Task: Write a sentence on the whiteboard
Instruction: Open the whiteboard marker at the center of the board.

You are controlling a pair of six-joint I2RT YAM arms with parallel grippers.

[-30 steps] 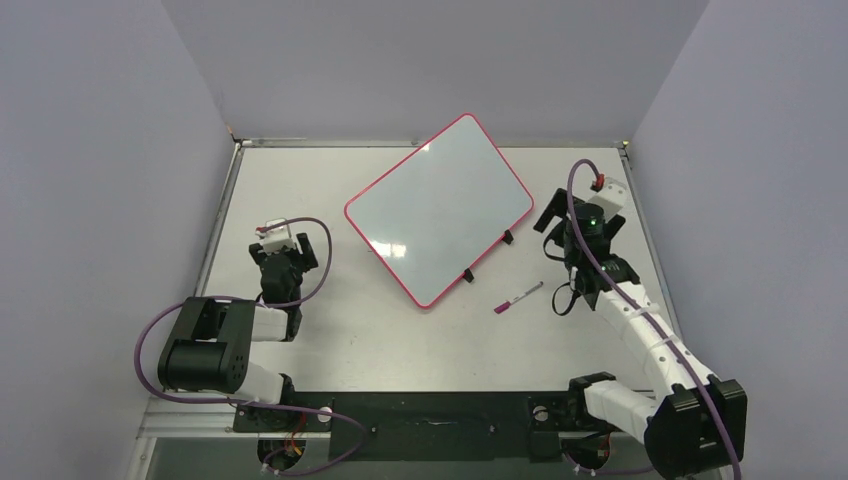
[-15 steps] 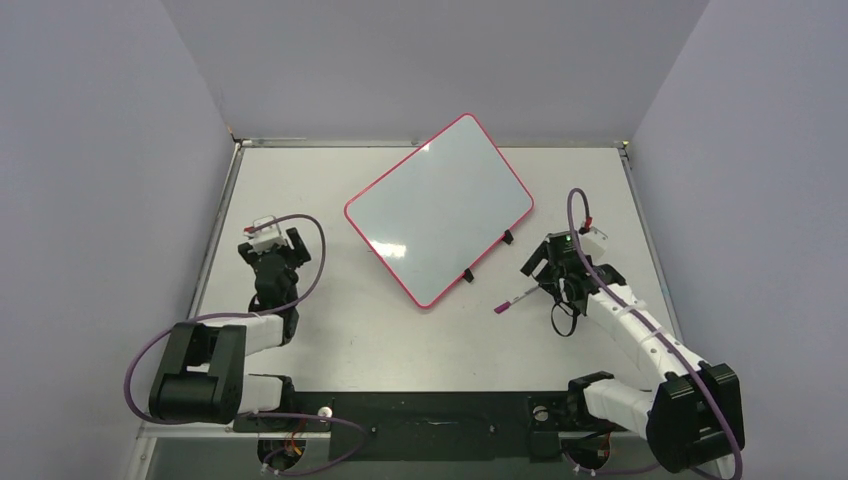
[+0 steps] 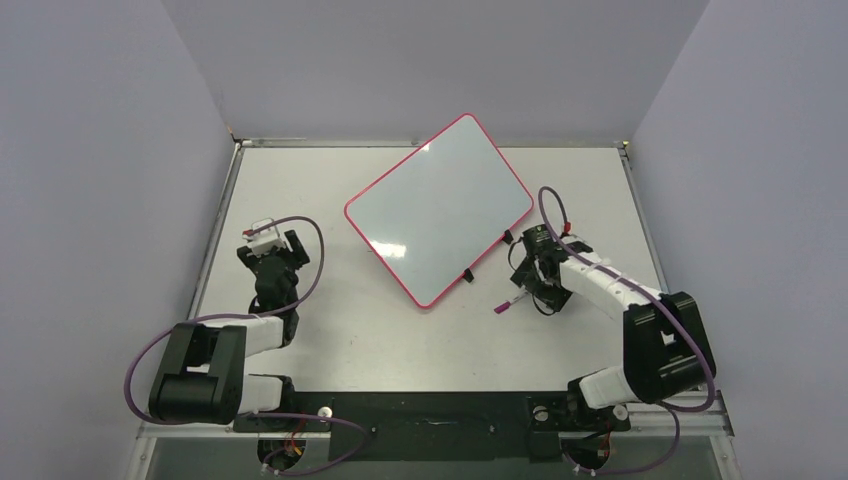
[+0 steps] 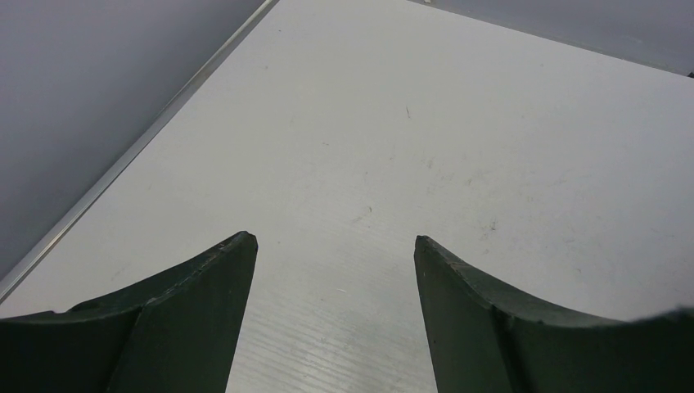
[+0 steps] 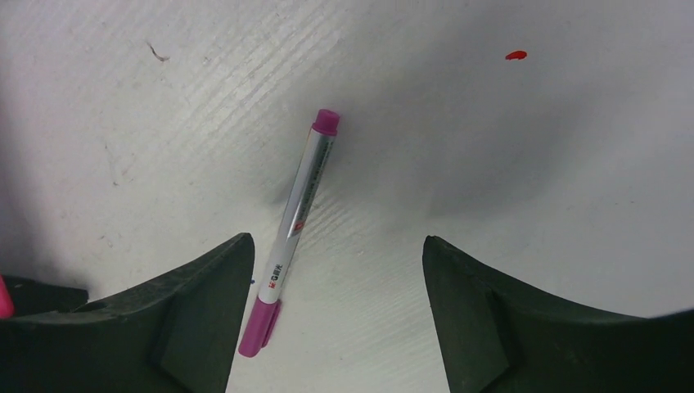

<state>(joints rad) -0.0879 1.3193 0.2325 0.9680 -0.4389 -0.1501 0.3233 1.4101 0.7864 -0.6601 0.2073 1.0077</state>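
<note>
The whiteboard, glossy white with a thin pink-red frame, lies at an angle at the table's middle back. Its face is blank; no sentence shows. A marker with a white barrel and magenta cap lies on the table just off the board's lower right edge. My right gripper is open, low over the marker. In the right wrist view the marker lies between the open jaws of the right gripper, close beside the left finger. My left gripper is open and empty over bare table on the left, and also shows in the left wrist view.
Two small black clips sit on the board's lower right edge, close to my right gripper. A small red speck marks the table beyond the marker. The table's left rail runs beside my left gripper.
My right arm has swung in from the table's right side and come down over the marker. My left gripper shifted slightly left and farther back early on, then stayed still.
</note>
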